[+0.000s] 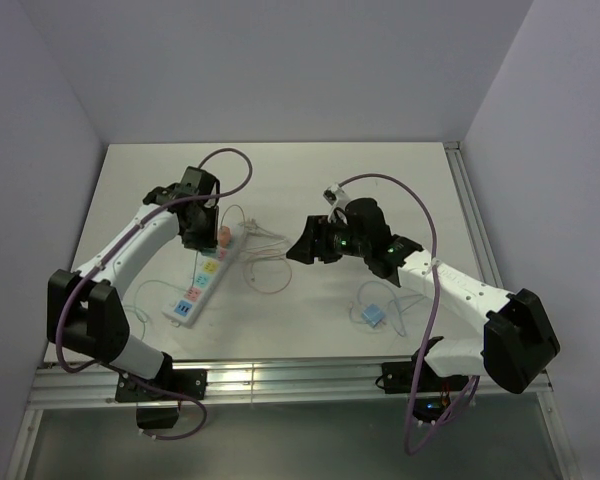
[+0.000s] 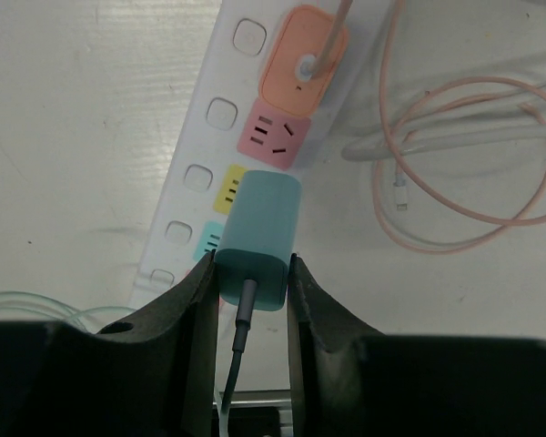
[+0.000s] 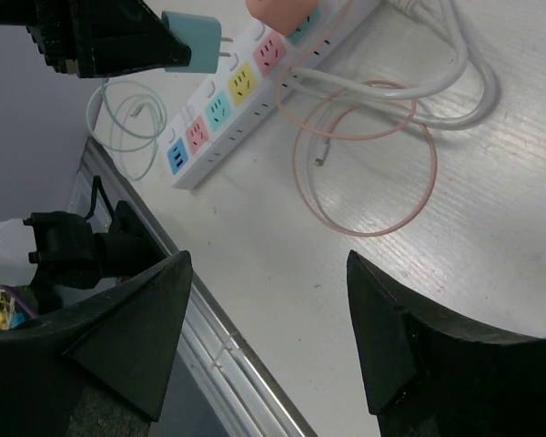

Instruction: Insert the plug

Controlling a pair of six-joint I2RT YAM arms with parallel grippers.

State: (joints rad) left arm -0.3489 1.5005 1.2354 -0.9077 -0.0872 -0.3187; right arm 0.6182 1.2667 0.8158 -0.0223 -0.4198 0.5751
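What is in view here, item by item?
power strip: 1, white with coloured sockets, on the table, left of centre
teal plug: 1, above the strip, prongs bare
orange plug: 1, seated at the strip's far end
pink cable: 1, looped beside the strip
white cord: 1, coiled by the far end
light blue adapter: 1, with pale cable, by the right arm
table: 1, white
left gripper: black, clamping the teal plug
right gripper: black, open, empty
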